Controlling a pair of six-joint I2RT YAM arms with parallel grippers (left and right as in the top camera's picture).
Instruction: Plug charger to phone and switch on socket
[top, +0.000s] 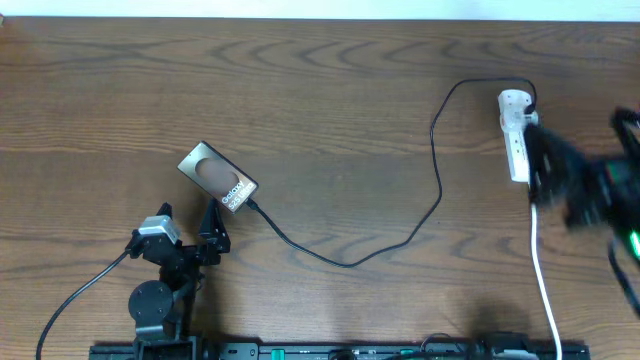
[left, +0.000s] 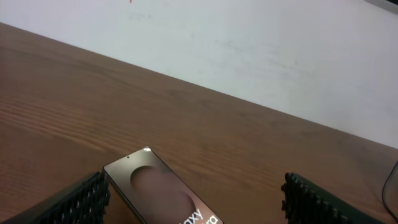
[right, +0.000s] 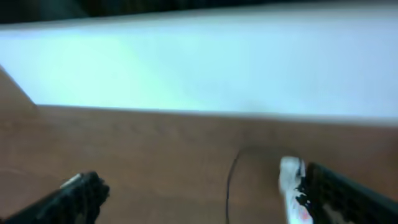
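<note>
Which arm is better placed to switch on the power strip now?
Right. The right gripper, open, is high above the table on the same side as the white power strip; the left gripper, also open, sits far away by the phone.

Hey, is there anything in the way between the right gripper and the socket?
Nothing visible does. The right gripper is open and high above the table, not yet at the socket. The charger cable runs beside the socket but not across the socket.

bronze phone (top: 217, 178), charger (top: 435, 150) touching it, white socket (top: 513, 125)
</note>
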